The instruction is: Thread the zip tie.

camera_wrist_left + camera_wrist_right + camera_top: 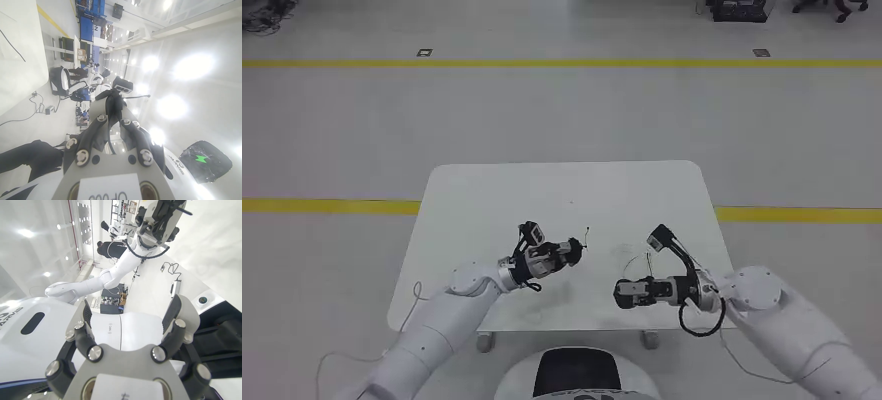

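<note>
Black zip tie (pixel 586 236): is sticking up from the tip of the left pincer, above the middle of the tabletop and apart from the right pincer.
Left pincer (pixel 573 249): is clenching on the zip tie. Its own wrist view is showing the fingers pressed together, with the thin strap (pixel 136 97) poking out sideways past them to a small knobbed end.
Right pincer (pixel 621 293): is hanging released and is holding nothing, over the front part of the tabletop, pointing toward the left arm's side. Its wrist view is showing both fingers (pixel 87 313) spread wide.
Tabletop (pixel 502 200): white, is lying under both arms.
Top view: is giving the spacing, with the two pincers near each other but not touching.
Right wrist view: is catching the left pincer (pixel 162 217) farther off, with the tie's end (pixel 186 211) jutting from it.
Left wrist view: is showing a thin dark strand (pixel 13 46) lying on the tabletop; what it is cannot be told.
</note>
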Robot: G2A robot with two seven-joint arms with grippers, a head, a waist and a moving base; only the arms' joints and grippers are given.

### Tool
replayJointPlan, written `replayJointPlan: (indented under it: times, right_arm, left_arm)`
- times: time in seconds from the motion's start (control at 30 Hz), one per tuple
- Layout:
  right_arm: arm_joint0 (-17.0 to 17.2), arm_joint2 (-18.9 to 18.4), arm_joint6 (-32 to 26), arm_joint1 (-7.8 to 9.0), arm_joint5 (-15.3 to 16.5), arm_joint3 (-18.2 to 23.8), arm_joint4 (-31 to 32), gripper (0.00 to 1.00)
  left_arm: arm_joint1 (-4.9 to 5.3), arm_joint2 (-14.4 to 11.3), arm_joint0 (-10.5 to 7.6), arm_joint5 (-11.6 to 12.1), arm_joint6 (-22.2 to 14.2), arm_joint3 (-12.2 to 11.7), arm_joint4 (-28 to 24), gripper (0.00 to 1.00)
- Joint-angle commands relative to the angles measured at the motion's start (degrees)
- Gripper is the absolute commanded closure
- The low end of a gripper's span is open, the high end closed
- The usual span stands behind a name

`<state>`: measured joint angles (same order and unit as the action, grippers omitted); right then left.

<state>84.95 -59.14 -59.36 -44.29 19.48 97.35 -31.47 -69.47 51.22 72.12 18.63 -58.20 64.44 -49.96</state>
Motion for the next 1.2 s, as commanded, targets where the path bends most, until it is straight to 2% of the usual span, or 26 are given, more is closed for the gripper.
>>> replayJointPlan:
  times: [0.0, 0.07, 0.4, 0.5, 0.63, 0.8, 0.97, 1.17]
  right_arm:
    - [0.45, -0.26, -2.01, -0.88, 0.00, -0.86, -0.62, 0.00]
    - [0.50, -0.37, -2.34, -1.17, 0.00, -1.49, -0.98, 0.00]
    - [0.50, -0.37, -2.34, -1.17, 0.00, -1.49, -0.98, 0.00]
    - [0.78, 0.01, -0.84, -1.52, 0.00, -1.14, -2.65, 0.00]
    - [0.65, -0.21, 0.62, -2.79, 0.00, -2.42, -9.10, 0.00]
    - [0.63, -1.09, 0.45, -4.70, 0.00, -5.22, -12.96, 0.00]
    - [0.65, -1.79, -1.11, -6.65, 0.00, -7.39, -13.61, 0.00]
    - [0.65, -1.79, -1.11, -6.65, 0.00, -7.39, -13.61, 0.00]
  left_arm:
    - [0.00, 0.69, 0.26, 0.85, 0.55, 0.60, -0.54, 1.00]
    - [0.10, 1.67, 0.47, 0.85, 0.53, 1.34, -0.27, 1.00]
    - [0.09, 1.67, 0.54, 0.75, 0.86, 1.41, -0.35, 1.00]
    - [-0.05, 1.45, 1.39, 0.85, 1.51, 3.43, -1.38, 1.00]
    - [-0.68, 2.71, 3.34, 0.85, 0.93, 5.47, -5.65, 1.00]
    - [-2.02, 3.95, 4.65, 0.85, -1.58, 5.86, -6.85, 1.00]
    - [-3.55, 4.32, 4.44, 0.85, -4.02, 4.99, -5.73, 1.00]
    - [-3.55, 4.32, 4.44, 0.85, -4.02, 4.99, -5.73, 1.00]
